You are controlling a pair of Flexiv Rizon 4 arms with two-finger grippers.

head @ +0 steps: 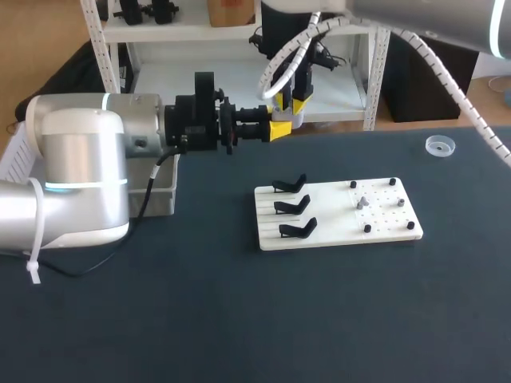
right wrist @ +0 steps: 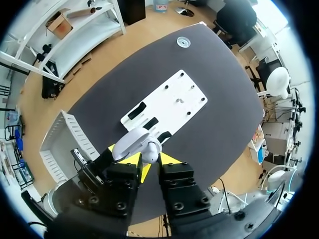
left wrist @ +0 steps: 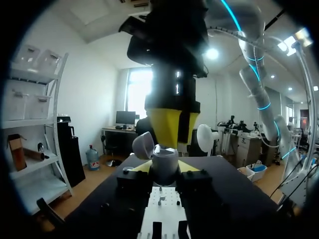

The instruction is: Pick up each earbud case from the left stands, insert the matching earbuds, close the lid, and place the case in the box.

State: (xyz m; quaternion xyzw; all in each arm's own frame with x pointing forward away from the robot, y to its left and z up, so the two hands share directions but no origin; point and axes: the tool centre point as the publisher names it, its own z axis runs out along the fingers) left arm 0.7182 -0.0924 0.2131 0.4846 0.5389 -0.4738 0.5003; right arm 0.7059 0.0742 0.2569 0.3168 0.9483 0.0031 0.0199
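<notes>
Left gripper (head: 279,129) is clamped on the white earbud case (left wrist: 164,165), a yellow tip pressing it from either side, and the case's lid (left wrist: 143,145) stands hinged open just beside that grip. Right gripper (left wrist: 172,124) hangs straight over the case, right at its open top, its fingers slightly apart. Beyond and below both claws lies the white board (head: 327,209) with three black stands (head: 291,206).

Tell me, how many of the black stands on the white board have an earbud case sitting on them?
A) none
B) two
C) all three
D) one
A: all three black stands on the white board are bare, with nothing resting on any of them.
</notes>
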